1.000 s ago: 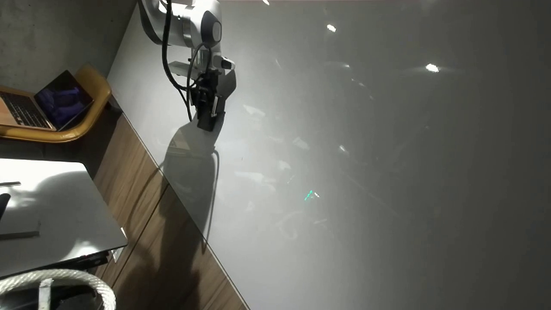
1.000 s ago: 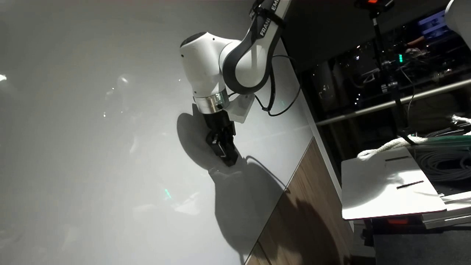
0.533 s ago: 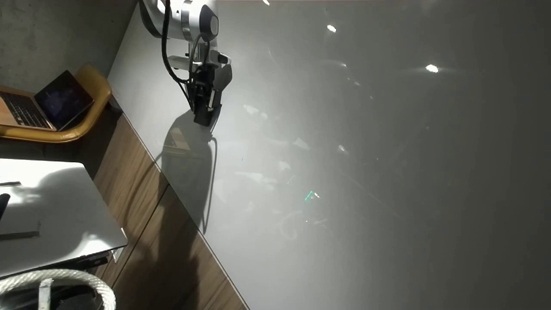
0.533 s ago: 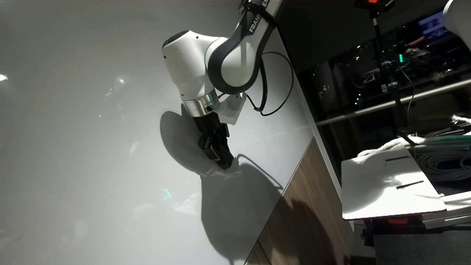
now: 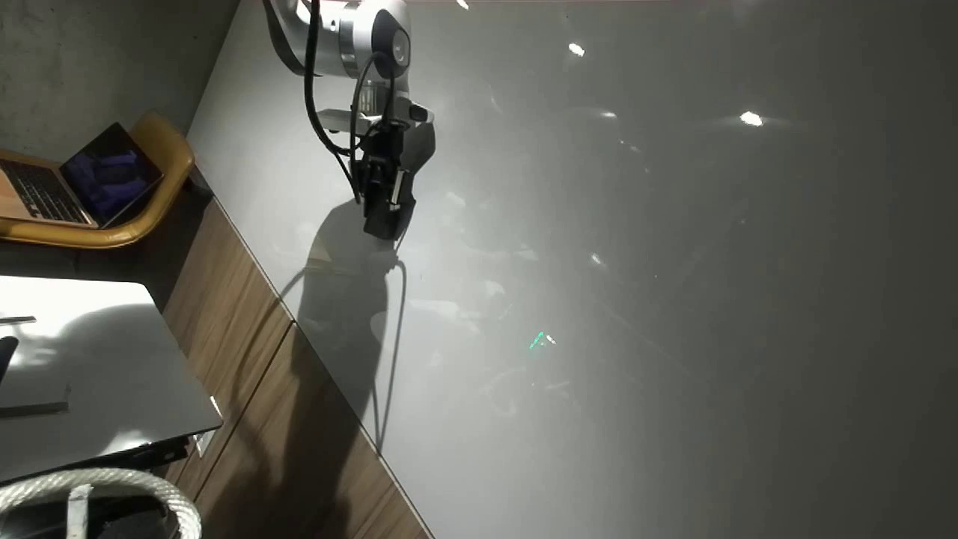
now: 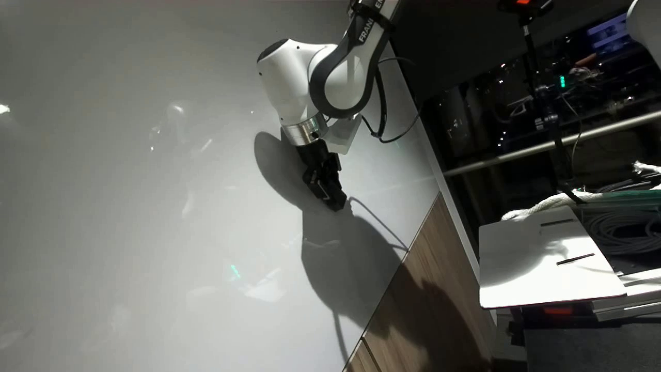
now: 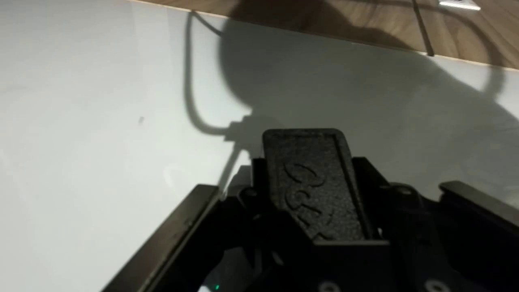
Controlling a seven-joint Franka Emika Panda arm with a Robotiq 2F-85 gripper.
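Fingers [image 7: 367, 174] held black block [image 7: 314, 184], lower centre of wrist view; any tilted press on white surface [image 7: 81, 134] could have twisted it loose.

Hard light is throwing the arm's [image 6: 335, 82] shadow [image 6: 346, 268] across the glossy surface [image 5: 599, 419] and wood panels [image 5: 209, 299], glints [image 5: 751, 118] are glaring, and detail is drowning in black below the dark block [image 7: 314, 182].
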